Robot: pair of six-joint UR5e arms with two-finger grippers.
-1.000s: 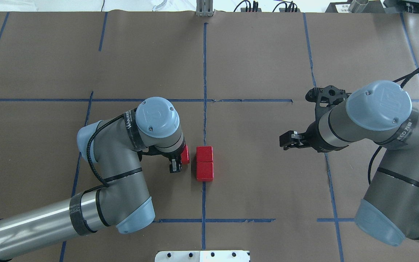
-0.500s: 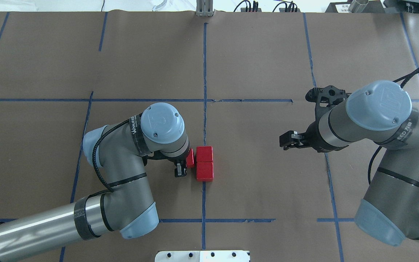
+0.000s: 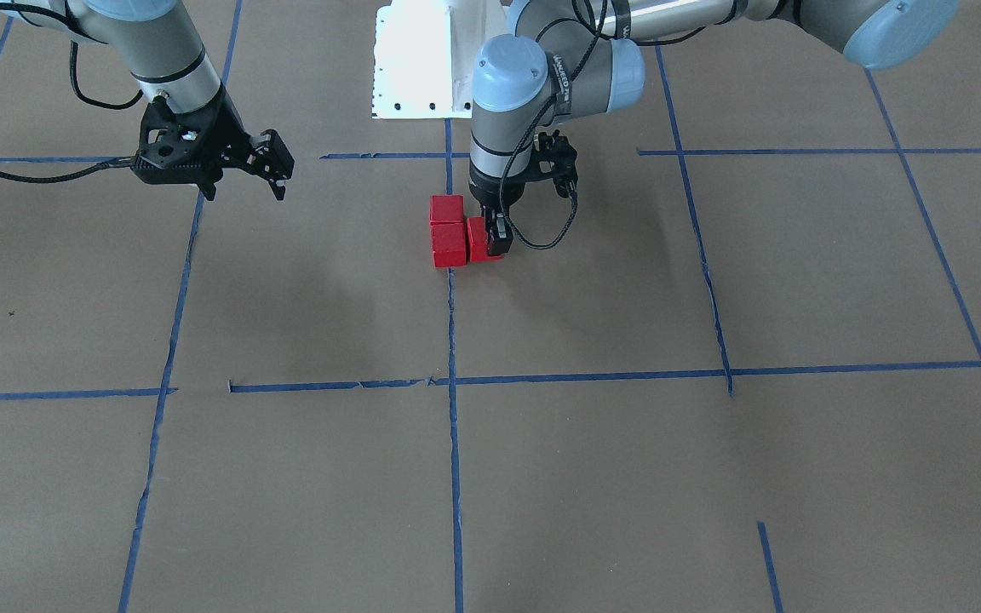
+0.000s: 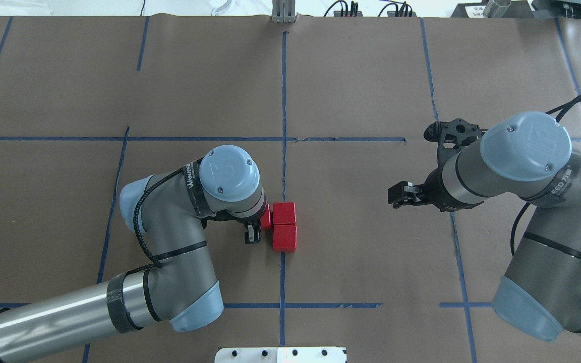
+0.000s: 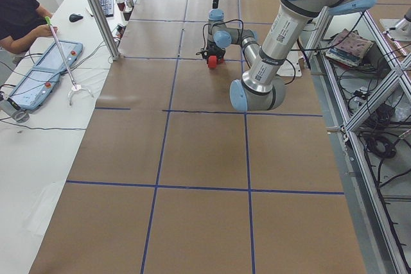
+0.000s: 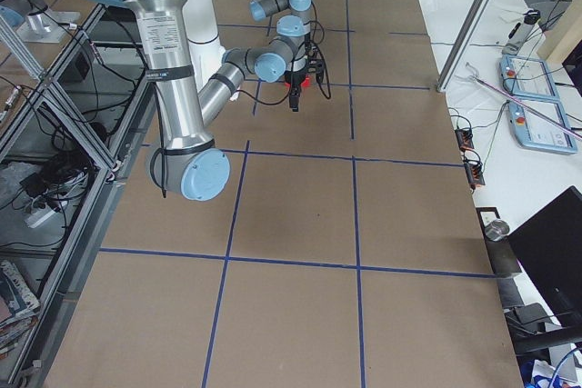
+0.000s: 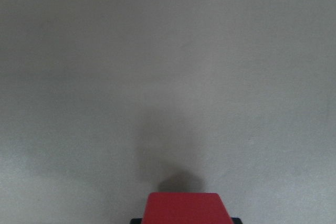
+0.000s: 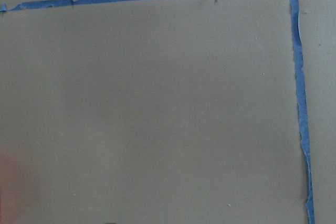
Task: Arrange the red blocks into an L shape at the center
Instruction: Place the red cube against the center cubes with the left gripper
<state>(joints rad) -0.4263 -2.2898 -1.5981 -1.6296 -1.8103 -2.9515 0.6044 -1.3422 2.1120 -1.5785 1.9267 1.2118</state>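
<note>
Two red blocks lie touching in a short line on the centre tape line; the front-facing view shows them too. My left gripper is shut on the third red block, low over the paper and against the left side of the pair's far block. The wrist hides most of this block from overhead. It fills the bottom edge of the left wrist view. My right gripper is open and empty, hanging well to the right of the blocks.
Brown paper with blue tape lines covers the table. The white robot base plate sits at the near edge. An operator and control pendants are across the table from me.
My left gripper has carried its red block to the right, from a gap away to right beside the pair. The right arm has not moved.
</note>
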